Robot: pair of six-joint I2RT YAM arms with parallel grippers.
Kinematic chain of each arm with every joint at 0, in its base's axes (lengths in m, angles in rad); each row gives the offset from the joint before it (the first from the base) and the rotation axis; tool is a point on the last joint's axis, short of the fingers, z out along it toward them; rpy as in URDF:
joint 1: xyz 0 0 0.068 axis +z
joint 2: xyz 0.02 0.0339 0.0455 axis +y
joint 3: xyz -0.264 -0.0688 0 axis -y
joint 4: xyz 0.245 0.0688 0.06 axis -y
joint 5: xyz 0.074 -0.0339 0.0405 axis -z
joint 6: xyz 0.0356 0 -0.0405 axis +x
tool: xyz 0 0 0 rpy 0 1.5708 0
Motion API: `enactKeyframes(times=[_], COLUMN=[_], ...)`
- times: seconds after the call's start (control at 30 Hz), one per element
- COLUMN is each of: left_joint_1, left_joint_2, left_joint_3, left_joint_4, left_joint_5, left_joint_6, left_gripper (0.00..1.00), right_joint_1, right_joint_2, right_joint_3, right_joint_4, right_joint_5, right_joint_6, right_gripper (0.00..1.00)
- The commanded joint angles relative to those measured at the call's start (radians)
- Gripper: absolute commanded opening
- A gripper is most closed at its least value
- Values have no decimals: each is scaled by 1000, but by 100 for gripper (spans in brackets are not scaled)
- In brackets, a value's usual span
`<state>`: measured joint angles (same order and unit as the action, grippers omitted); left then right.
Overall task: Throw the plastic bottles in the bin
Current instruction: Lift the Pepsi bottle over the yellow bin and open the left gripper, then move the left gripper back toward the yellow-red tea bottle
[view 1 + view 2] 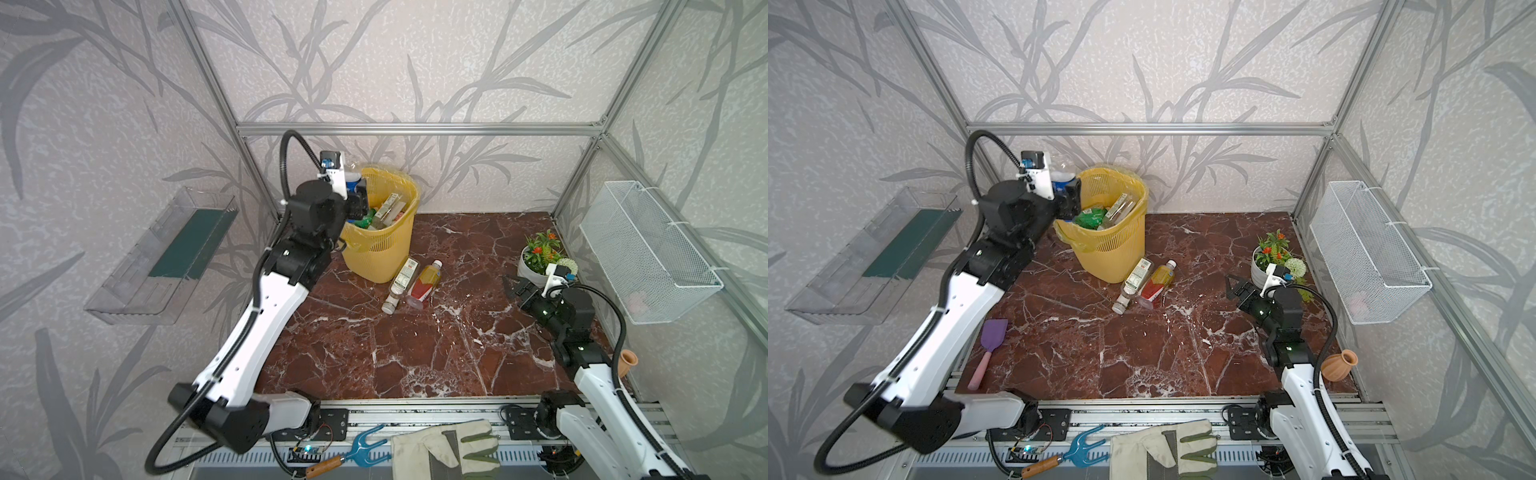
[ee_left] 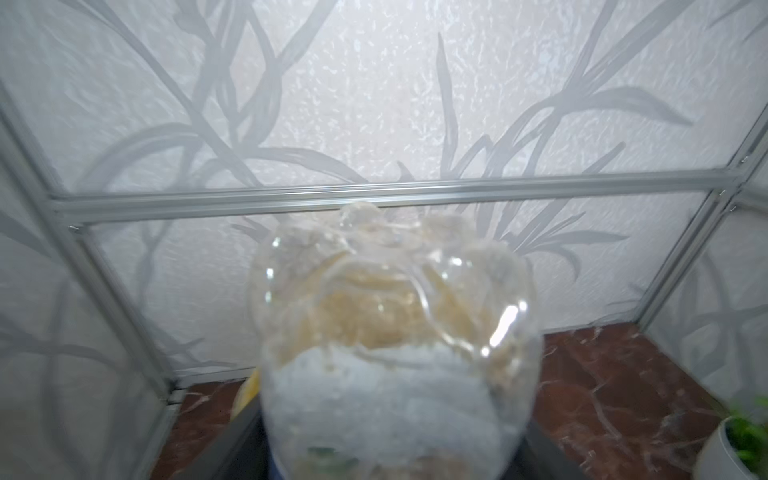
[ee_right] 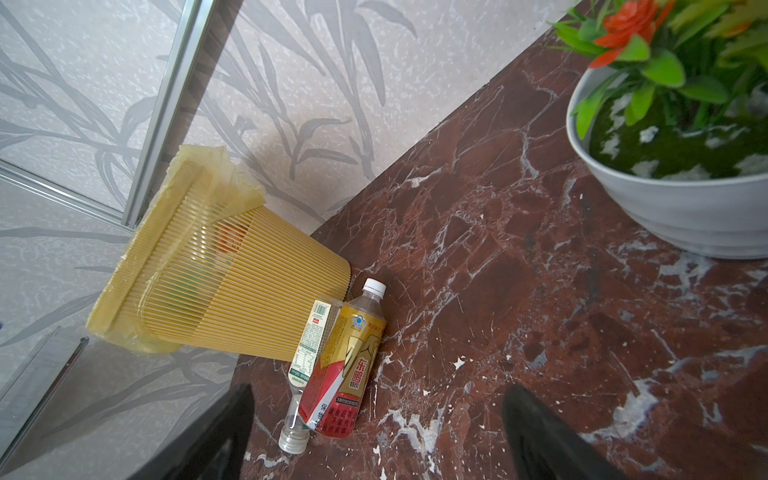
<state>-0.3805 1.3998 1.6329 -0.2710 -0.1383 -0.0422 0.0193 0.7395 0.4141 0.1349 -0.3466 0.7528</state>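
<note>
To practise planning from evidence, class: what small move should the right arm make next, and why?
Probably advance the right gripper toward the amber plastic bottle with the red-and-yellow label: its jaws stand open and empty, and that bottle lies ahead on the red-brown marble tabletop, beside a clear plastic bottle, outside the tall yellow perforated bin.

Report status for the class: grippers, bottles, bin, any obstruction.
Left gripper at bin rim, blue-label bottle between jaws, grip unclear. Right gripper open, empty. Red-label bottle and white-label bottle lie beside bin. Potted plant beside right gripper.
</note>
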Motion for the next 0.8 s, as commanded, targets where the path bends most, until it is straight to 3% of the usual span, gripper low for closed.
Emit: enactKeyframes(times=[0.0,0.1,0.23,0.47,0.6,0.77], left_joint_1=[0,0,-2,-42,-46,-49], left_joint_2=[121,140,37,-308,-453,-627], left_joint_3=[89,121,54,-240,-387,-569], left_joint_4=[-267,-334,-269,-13,-16,-68], left_joint_5=[122,118,164,136,135,57], left_joint_6=[-34,-69,-71,-78,-81,-137], left_gripper=[99,99,99,99,99,99], right_joint_1=[-2,-2,-2,-2,-1,1], right_joint_2=[-42,-59,-62,-48,-34,-25], right_joint_3=[18,20,23,13,23,35], right_joint_4=[-33,-51,-67,-46,-50,-52], right_joint_5=[-7,-5,-8,-10,-24,-29], right_joint_6=[-12,-20,-25,-4,1,7], right_gripper=[94,94,94,94,94,94])
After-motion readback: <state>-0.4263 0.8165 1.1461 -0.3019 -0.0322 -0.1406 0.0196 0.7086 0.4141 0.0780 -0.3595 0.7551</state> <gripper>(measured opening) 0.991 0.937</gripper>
